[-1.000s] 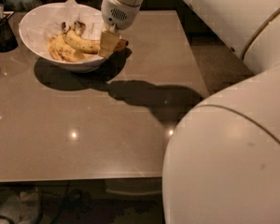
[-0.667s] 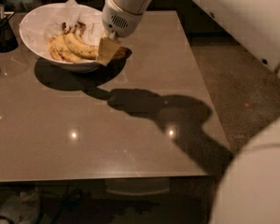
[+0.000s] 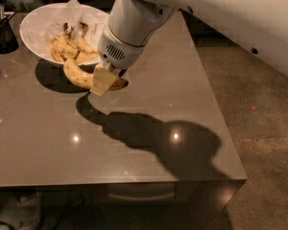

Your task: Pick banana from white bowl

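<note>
Just outside the white bowl [image 3: 27,36] — gripper [image 3: 103,79] clamps banana [image 3: 77,74].

One claw [image 3: 105,80] on one banana [image 3: 76,74] beside one white bowl [image 3: 29,35] — two shorter bananas [image 3: 62,47] inside.

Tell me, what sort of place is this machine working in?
Probably a kitchen or break room. A smooth grey counter holds a white bowl of bananas, and a dark container of utensils stands at the picture's left edge. The end effector, just in front of the bowl, grips one banana.
</note>
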Motion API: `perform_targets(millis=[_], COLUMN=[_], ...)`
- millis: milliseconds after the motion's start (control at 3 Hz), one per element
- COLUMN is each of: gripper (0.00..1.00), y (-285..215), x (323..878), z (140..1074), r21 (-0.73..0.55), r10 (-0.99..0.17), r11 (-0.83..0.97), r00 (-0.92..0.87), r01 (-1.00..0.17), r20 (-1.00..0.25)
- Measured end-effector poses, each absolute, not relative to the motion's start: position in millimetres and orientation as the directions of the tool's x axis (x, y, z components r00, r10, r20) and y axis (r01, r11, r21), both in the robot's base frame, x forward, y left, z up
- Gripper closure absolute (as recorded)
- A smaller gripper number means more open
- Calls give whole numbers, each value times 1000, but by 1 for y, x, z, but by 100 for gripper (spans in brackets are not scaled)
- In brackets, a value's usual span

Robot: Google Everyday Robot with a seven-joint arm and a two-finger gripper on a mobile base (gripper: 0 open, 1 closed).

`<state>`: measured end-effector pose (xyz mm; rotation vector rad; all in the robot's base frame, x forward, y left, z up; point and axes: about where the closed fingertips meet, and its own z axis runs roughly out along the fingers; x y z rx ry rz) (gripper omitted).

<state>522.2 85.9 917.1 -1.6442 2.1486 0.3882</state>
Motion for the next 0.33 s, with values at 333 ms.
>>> perform_targets(millis=[333], gripper=[100], y=[86], x=[522], z=[917], r21=[-25], r10=[-850], r11=[267], r00=[-224], r01=[-963], r20=[-476])
